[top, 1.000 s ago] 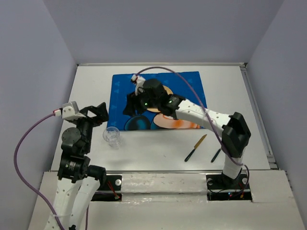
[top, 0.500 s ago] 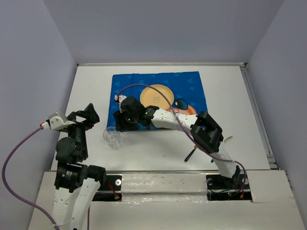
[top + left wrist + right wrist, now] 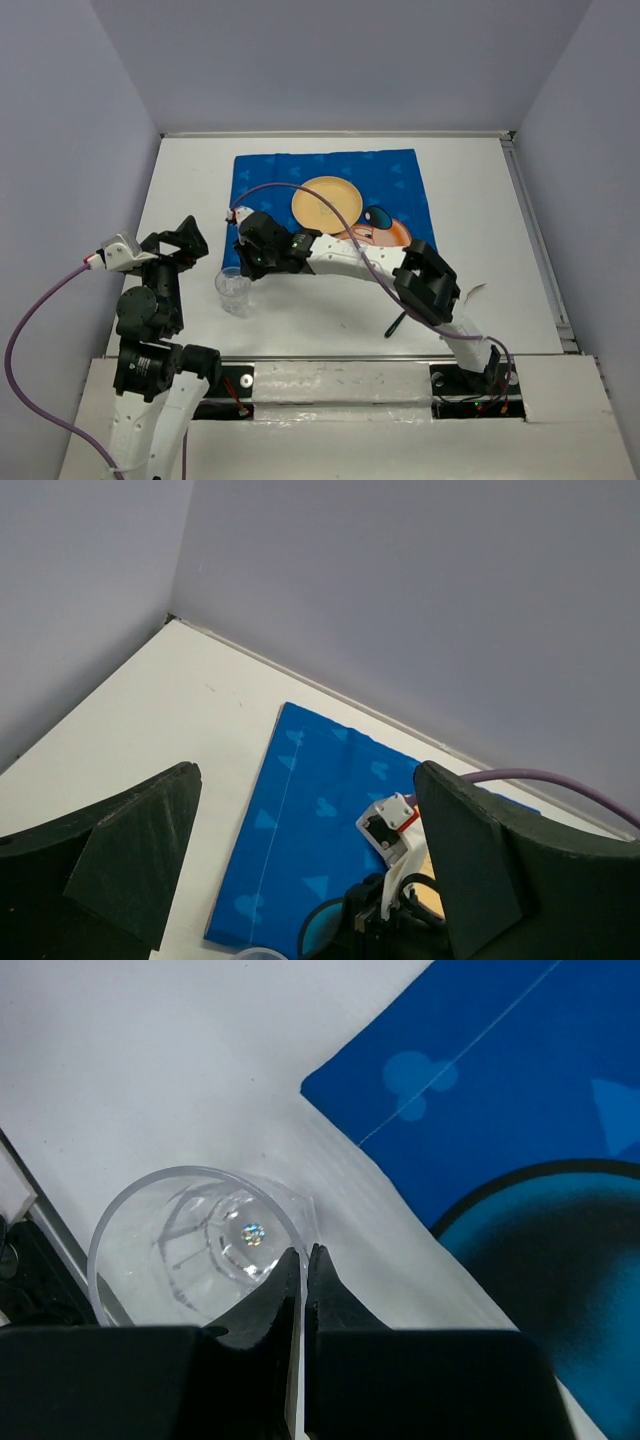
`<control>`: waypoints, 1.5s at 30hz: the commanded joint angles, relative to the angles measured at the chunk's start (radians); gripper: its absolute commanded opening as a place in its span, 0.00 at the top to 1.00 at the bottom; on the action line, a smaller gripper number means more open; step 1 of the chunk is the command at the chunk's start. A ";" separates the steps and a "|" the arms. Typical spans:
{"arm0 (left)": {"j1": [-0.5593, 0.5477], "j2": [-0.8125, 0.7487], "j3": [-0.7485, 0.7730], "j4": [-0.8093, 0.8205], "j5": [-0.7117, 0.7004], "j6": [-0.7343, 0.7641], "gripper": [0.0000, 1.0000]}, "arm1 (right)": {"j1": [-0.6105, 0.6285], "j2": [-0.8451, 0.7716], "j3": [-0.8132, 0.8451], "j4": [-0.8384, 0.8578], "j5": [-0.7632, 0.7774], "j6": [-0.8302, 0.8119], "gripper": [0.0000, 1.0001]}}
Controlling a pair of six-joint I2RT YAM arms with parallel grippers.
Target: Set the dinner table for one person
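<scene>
Step in hand: placing the clear cup [image 3: 233, 290]. I judge this from the right gripper's hold on it.
Right gripper [image 3: 304, 1260]: closed to a thin slit on the cup's [image 3: 190, 1240] wall. In the wrist view one finger appears to sit inside the rim and the other outside.
Left gripper [image 3: 185, 240]: fingers wide apart and holding nothing, raised to the left of the placemat's [image 3: 400, 175] near-left corner.
Cup: upright and empty, standing on bare tabletop just off the placemat's near-left corner.
How to do it well: lift straight up first, so the base clears the placemat's hem. Then carry it slowly and level — a pinch on one side of a thin, clear wall will likely let the cup swing or slip.
Set-down: probably on or just beside the placemat, clear of the plate [image 3: 325, 203]. Lower the cup until its base sits flat, open fully, then back away upward.
Risk: the base may snag the placemat's [image 3: 520, 1110] edge, or the arm may brush the plate.
Dinner table [image 3: 480, 190]: large, flat and matte white, with pale metal strips along its edges. It reaches past the placemat on every side, furthest on the near side.
Table surface: bare white beside the placemat's corner in the right wrist view [image 3: 150, 1060].
Plate: round and tan, on the placemat's middle towards its far edge.
</scene>
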 commanded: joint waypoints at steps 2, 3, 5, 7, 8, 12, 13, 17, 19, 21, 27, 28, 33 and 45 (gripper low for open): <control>-0.010 -0.008 0.027 0.037 0.019 0.008 0.01 | -0.189 -0.257 0.026 0.037 0.098 -0.035 1.00; -0.012 -0.008 0.025 0.039 0.039 0.005 0.01 | -0.232 -0.285 0.014 0.049 0.115 -0.036 1.00; -0.027 -0.006 0.019 0.040 0.064 0.004 0.01 | -0.324 -0.327 -0.011 0.066 0.125 -0.039 1.00; -0.038 -0.003 0.017 0.046 0.090 0.004 0.01 | -0.470 -0.350 -0.020 0.069 0.106 -0.030 1.00; -0.047 -0.003 0.016 0.048 0.094 0.005 0.01 | -0.516 -0.347 -0.017 0.069 0.102 -0.026 1.00; -0.062 -0.003 0.013 0.056 0.114 0.008 0.01 | -0.731 -0.290 0.014 0.068 0.086 0.007 1.00; -0.064 -0.003 0.013 0.057 0.119 0.010 0.01 | -0.763 -0.272 0.037 0.061 0.090 0.019 1.00; -0.078 0.005 0.010 0.059 0.124 0.012 0.01 | -0.915 -0.117 0.167 0.006 0.096 0.024 1.00; -0.084 0.009 0.010 0.060 0.127 0.012 0.01 | -0.956 -0.069 0.260 -0.031 0.075 0.039 1.00; -0.085 0.014 0.010 0.060 0.127 0.013 0.01 | -0.998 -0.006 0.311 -0.052 0.073 0.047 1.00; -0.087 0.023 0.011 0.062 0.128 0.015 0.01 | -1.016 0.081 0.360 -0.101 0.089 0.018 1.00; -0.087 0.026 0.013 0.060 0.128 0.016 0.01 | -1.016 0.096 0.359 -0.106 0.089 0.014 1.00; -0.087 0.025 0.011 0.062 0.131 0.016 0.01 | -1.016 0.101 0.319 -0.112 0.110 -0.016 1.00; -0.084 0.018 0.011 0.060 0.136 0.018 0.01 | -1.016 0.129 0.298 -0.117 0.115 -0.022 0.97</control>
